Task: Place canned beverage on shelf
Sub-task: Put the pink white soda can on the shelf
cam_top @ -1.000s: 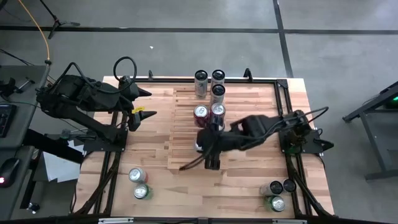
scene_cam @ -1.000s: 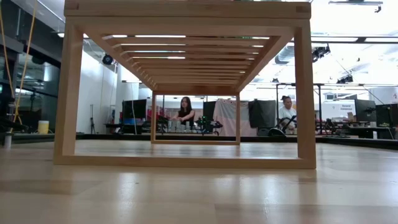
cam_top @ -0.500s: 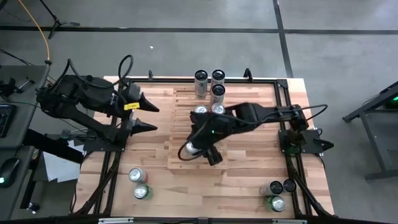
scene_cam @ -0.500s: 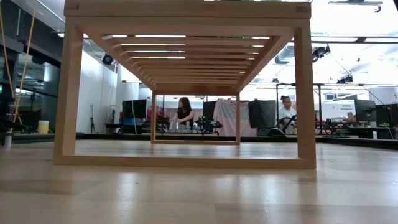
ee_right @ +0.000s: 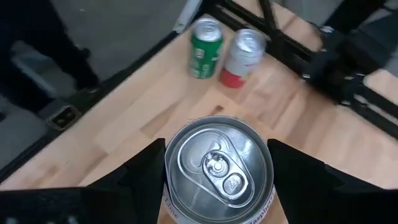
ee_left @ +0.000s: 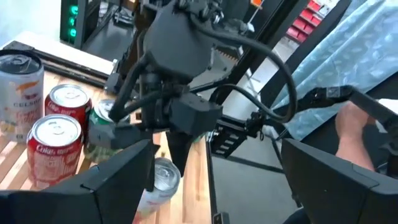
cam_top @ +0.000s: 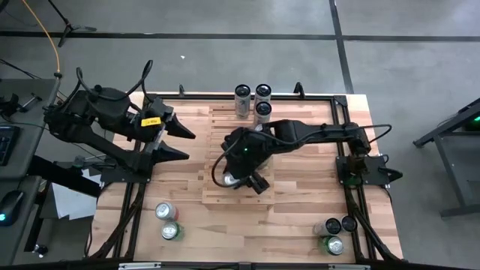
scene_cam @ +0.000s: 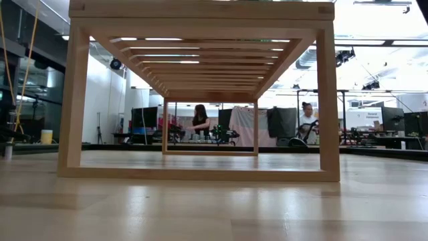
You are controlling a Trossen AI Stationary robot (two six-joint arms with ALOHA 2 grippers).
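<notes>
The right gripper (ee_right: 217, 180) held its jaws clamped on the can (ee_right: 219, 167) by the sidewall, above the shelf (cam_top: 217, 146). The can appeared rigid, smooth, likely slippery; mid-body grasping suited it. The left gripper (cam_top: 184, 142) waited, jaws spread.

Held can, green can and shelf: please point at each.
Held can (ee_right: 219, 163), right wrist view, on its lid.
Green can (ee_right: 206, 50), right wrist view, on its side.
Shelf (cam_top: 217, 142), high view, on bare slats.
</notes>
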